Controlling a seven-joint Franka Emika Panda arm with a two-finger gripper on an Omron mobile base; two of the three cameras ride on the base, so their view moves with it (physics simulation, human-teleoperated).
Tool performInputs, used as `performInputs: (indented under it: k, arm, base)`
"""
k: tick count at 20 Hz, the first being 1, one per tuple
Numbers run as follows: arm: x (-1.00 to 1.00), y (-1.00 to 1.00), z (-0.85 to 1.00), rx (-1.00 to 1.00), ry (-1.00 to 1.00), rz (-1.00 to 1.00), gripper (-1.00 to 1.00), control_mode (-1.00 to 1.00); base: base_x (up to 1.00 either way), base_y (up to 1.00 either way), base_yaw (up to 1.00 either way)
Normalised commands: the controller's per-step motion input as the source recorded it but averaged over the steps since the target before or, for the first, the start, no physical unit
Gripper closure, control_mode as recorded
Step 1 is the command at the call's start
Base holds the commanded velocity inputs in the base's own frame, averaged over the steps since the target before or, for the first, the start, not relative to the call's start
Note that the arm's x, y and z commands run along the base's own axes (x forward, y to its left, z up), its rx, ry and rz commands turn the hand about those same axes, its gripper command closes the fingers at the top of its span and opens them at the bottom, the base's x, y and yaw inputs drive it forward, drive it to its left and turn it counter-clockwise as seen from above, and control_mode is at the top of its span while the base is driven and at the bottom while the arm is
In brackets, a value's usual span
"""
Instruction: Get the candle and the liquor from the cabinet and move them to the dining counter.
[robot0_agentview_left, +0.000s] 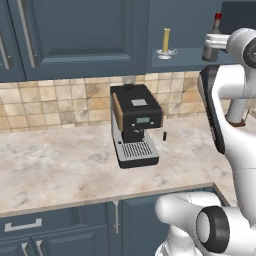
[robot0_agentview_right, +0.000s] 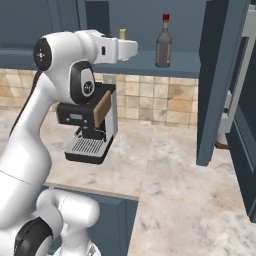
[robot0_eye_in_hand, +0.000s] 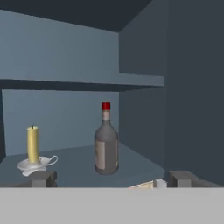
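dark blue cabinet (robot0_eye_in_hand: 183, 87) is open, and both things sit on its lower shelf: yellow candle (robot0_eye_in_hand: 33, 146) on the left in its silver holder, red-capped liquor (robot0_eye_in_hand: 106, 142) upright a bit to its right, not touching. the claw (robot0_eye_in_hand: 111, 179) hangs in front of the shelf, jaws spread wide, nothing held. coffee machine (robot0_agentview_left: 135, 125) sits on the counter (robot0_agentview_left: 60, 170) below.

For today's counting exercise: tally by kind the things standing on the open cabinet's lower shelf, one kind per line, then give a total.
Candle in its holder: 1
Liquor bottle: 1
Total: 2
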Motion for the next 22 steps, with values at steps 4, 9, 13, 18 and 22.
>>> performInputs:
  k: [4,9,13,18,22]
  arm:
    - [0.18,-0.19,0.09,0.07,0.0,0.08,-1.0,-1.0]
    - [0.15,-0.05,0.01,0.02,0.0,0.07,-1.0,-1.0]
    - [0.22,0.0,0.0,0.0,0.02,0.03,-1.0,-1.0]
    - [0.21,0.0,0.0,0.0,0.01,0.05,-1.0,-1.0]
    - [0.19,0.0,0.0,0.0,0.01,0.06,-1.0,-1.0]
  base:
    - [0.0,0.0,0.0]
    - [0.0,0.0,0.0]
    - [0.0,0.0,0.0]
    - [0.0,0.0,0.0]
    - [0.0,0.0,0.0]
